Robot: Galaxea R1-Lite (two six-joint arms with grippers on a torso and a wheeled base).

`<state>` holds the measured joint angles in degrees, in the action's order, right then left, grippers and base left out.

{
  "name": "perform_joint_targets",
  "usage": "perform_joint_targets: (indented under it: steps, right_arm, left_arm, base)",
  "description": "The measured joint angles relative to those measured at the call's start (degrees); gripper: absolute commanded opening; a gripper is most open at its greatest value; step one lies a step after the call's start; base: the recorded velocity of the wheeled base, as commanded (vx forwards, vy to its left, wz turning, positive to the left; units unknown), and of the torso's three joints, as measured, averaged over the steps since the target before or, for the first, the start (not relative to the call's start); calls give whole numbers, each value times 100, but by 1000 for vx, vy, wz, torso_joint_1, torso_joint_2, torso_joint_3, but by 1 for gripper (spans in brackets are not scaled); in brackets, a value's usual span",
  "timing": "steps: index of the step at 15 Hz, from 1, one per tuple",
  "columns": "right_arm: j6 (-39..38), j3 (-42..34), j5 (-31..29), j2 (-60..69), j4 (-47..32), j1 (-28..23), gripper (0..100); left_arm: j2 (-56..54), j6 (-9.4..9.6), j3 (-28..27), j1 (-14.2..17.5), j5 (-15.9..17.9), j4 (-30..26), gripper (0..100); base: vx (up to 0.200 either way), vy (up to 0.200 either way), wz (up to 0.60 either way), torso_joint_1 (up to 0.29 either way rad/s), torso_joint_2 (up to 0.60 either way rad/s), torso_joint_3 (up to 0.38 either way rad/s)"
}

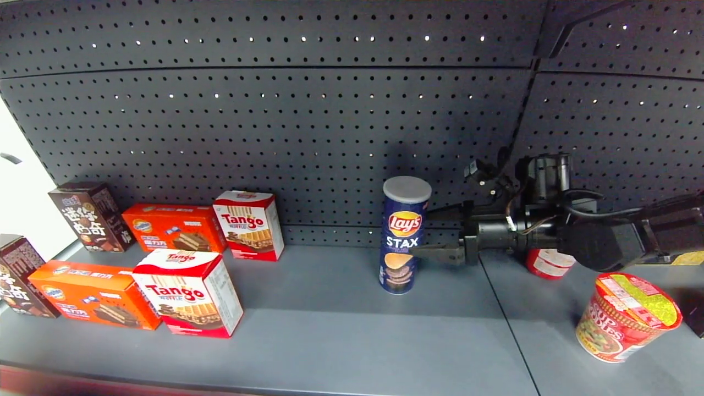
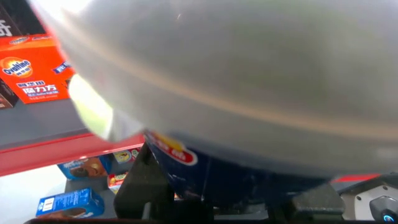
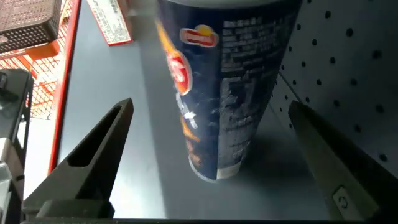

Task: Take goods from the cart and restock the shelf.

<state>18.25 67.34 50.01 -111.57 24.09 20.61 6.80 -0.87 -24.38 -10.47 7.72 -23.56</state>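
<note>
L pincer [image 2: 224, 199] holds another can [image 2: 236, 177] near its cam. Chips can [image 1: 406, 235] stands upright on the shelf [image 1: 330, 330]. R pincer [image 1: 429, 234], at its 3 o'clock, is wide open around it, gripping nothing. R wrist view shows gaps both sides, head view doesn't. Risk: a skewed pull-back could tip it.

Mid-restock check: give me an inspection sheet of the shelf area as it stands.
Surface: grey shelf, level.
Job's things: chips can upright on the shelf; second can in the left gripper.
Clutter: wafer boxes, orange boxes, cup noodles.
Grippers: right gripper open, fingers flanking the chips can; left gripper shut on the second can.
Cables: black cable looped at the right wrist.
Surroundings: perforated back panel.
</note>
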Motion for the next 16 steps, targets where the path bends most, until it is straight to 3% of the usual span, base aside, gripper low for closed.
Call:
perform_joint_targets:
  steps: [6,16]
  right_arm:
    - [-5,232,-60,-585,196,325,100]
    - [-5,589,-71,-1161,201,355,100]
  left_arm:
    - [-2,0,-1,13,-13,-7,0]
    - [-2,0,-1,28,-26,-18,0]
  base:
    - [0,0,0,0,0,0]
    - [0,0,0,0,0,0]
